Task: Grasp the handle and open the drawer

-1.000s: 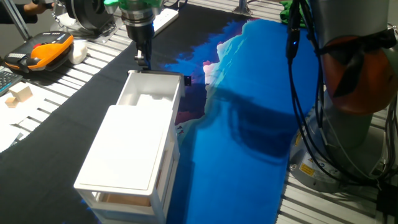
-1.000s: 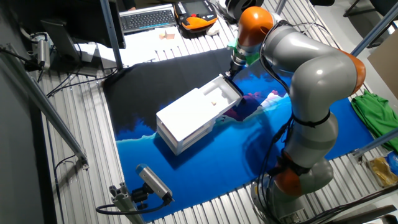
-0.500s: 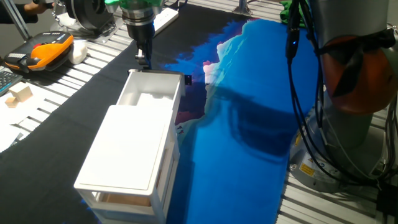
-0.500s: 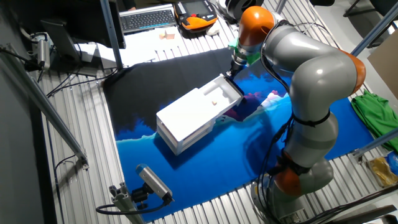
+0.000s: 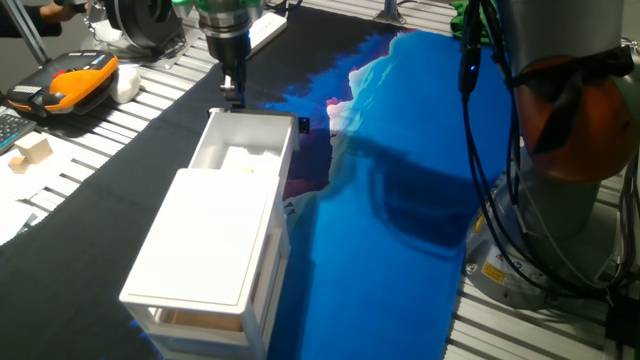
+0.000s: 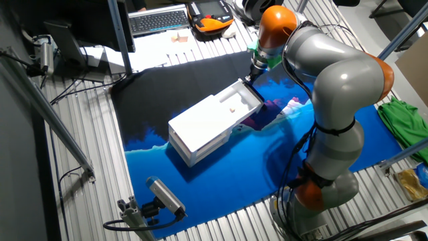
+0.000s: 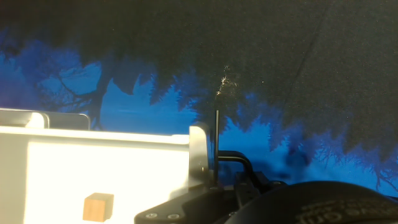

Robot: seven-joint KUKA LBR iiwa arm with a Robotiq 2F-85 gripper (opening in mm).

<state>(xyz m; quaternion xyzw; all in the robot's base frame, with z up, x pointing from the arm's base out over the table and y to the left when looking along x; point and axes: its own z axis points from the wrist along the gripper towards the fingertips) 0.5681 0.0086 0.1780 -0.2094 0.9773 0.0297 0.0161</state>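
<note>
The white drawer (image 5: 243, 152) stands partly pulled out of the white drawer unit (image 5: 210, 240), towards the far end of the table. My gripper (image 5: 232, 96) points down at the drawer's narrow front face and is shut on the handle there. In the hand view the handle (image 7: 217, 140) is a thin dark bar next to one metal finger (image 7: 199, 155). Its black end piece (image 5: 302, 126) shows at the drawer's corner. A small wooden cube (image 7: 98, 206) lies inside the drawer. The drawer (image 6: 234, 104) and gripper (image 6: 253, 75) also show in the other fixed view.
A blue and black cloth (image 5: 400, 200) covers the table. An orange and black device (image 5: 75, 80) and wooden blocks (image 5: 30, 150) lie at the left. The arm's base (image 5: 570, 150) with cables stands at the right. A keyboard (image 6: 158, 20) lies at the back.
My gripper has moved slightly away from the unit, and the drawer has slid out a little further with it.
</note>
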